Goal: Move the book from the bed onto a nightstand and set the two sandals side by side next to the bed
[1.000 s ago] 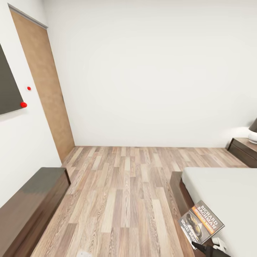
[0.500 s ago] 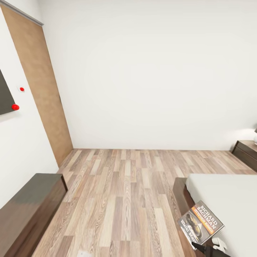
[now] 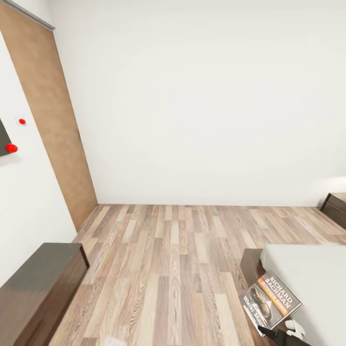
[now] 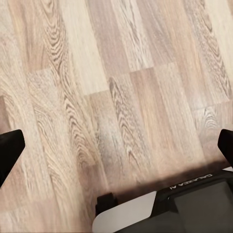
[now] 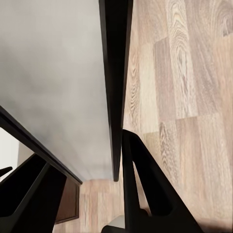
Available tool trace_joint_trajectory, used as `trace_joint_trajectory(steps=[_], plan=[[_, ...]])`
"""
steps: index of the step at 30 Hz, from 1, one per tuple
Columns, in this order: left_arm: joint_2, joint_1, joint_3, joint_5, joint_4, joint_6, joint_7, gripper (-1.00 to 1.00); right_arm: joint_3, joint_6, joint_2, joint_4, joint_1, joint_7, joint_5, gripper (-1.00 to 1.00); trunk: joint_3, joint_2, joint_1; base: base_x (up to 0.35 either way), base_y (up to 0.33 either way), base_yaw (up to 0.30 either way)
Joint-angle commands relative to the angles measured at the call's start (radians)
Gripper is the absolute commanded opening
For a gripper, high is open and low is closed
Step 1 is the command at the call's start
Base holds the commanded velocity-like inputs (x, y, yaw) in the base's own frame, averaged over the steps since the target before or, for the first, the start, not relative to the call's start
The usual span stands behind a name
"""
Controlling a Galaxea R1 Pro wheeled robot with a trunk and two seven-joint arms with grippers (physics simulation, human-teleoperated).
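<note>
The book [image 3: 271,300], dark with an orange band and "Richard Bachman" in white, hangs tilted above the corner of the bed [image 3: 307,274]. My right gripper [image 3: 277,332] is shut on its lower edge at the bottom right of the head view. In the right wrist view the book's thin dark edge [image 5: 115,87] runs between the black fingers [image 5: 145,194]. My left gripper [image 4: 116,145] is open over bare plank floor, a fingertip at each side. A nightstand [image 3: 337,207] peeks in at the far right by the wall. The sandals are out of view.
A long low dark bench [image 3: 38,288] stands along the left wall under the TV corner [image 3: 2,139]. A brown door [image 3: 53,125] fills the left corner. Open plank floor [image 3: 173,259] stretches to the white far wall. The robot's base [image 4: 194,208] sits under the left gripper.
The camera has moved forward: door and bench slid left, bed and nightstand slid right and lower, and the lamp left the picture. The book stays in the right gripper at the same spot.
</note>
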Motion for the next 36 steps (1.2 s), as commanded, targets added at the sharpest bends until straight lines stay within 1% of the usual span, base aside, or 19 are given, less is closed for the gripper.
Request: trace_joint_trajectory(steps=[1,18,36], plan=[[0.0,-0.001,0.009,-0.01,0.001,-0.003,-0.004,1.0,0.003,0.009,0.0,-0.001,-0.001,0.003,-0.012,-1.0,-0.002,-0.002,0.001,0.313,0.112,0.0],[0.0,-0.001,0.009,-0.01,0.001,-0.004,-0.004,1.0,0.002,0.009,0.0,-0.001,-0.001,0.004,-0.012,-1.0,-0.002,-0.002,0.001,0.313,0.097,0.0],[0.0,-0.001,0.009,-0.01,0.001,-0.003,-0.003,1.0,0.001,0.009,0.0,-0.001,-0.001,0.006,-0.012,-1.0,-0.002,-0.002,0.001,0.328,0.007,-0.003]])
